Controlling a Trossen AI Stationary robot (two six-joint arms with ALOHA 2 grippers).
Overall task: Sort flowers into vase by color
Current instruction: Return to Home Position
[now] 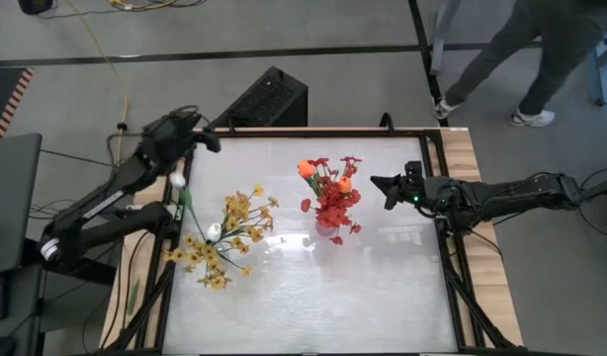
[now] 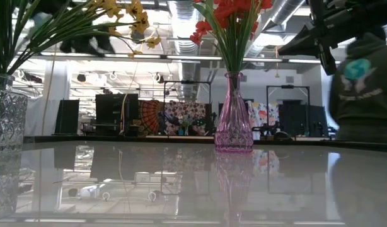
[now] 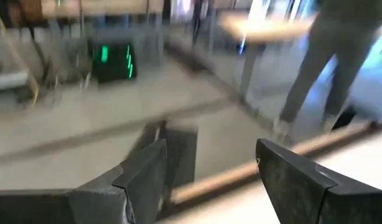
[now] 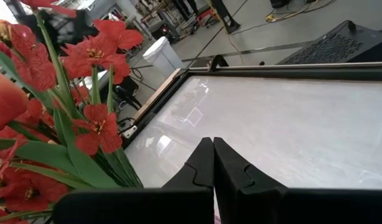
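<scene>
Looks like the very last step: going back to rest. Seems to be no flower left to pick up. In the clear vase on the left side: yellow flowers and white buds, leaning out every way. In the pink vase near the middle: red flowers and orange buds. Sorted by color, by the look of it, with only the trip home left to do. Left gripper: up by a left-hand corner of the table, well apart from the clear vase, fingers partly apart, holding nothing. Right gripper: hanging just beside the red flowers, on their right, fingers pressed tight together, with nothing between. For the next move: pull the right gripper away from the red flowers first, back and up, slowly, so as not to catch a petal or tip the pink vase. Keep those fingers together on the way. Take the left gripper back too, out over the table edge, clear of the long green stems leaning that way. No need to grab anything. Mind the person out beyond the table, though well apart from both arms. Then park both arms and stop.
</scene>
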